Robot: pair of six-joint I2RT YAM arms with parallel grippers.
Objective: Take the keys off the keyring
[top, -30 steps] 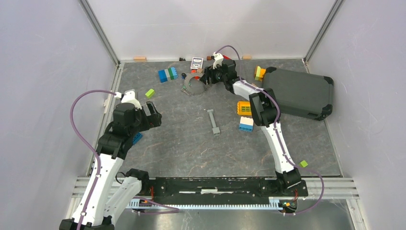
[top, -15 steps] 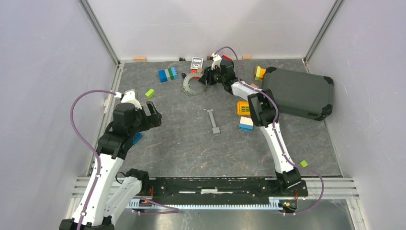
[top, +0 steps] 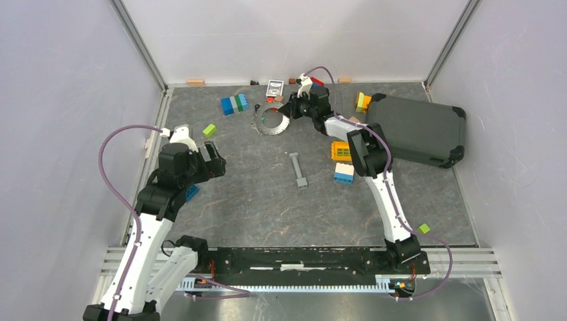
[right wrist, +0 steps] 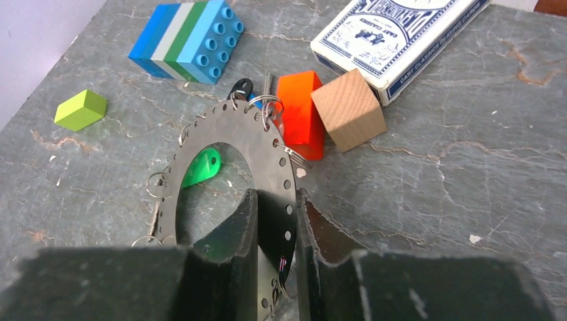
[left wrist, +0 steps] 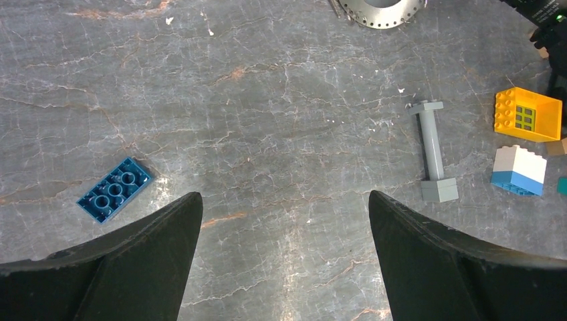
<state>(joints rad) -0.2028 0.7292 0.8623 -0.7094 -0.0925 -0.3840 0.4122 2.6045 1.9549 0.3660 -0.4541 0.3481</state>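
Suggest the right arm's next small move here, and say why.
Probably pull slightly to the right and nearer, away from the open left claw: the right claw grips the flat silver perforated metal ring by its band, and small wire rings thread its rim holes.

Pale grey-lilac walls (top: 67,100) stand around me on three sides, plain and evenly lit. Silver metal posts (top: 137,43) slant up from the two far corners. My tabletop (top: 254,200) is dark grey and stone-patterned, with pale and rusty veins. A silver metal rail (top: 468,257) crosses its near edge. The light is soft and the shadows faint.
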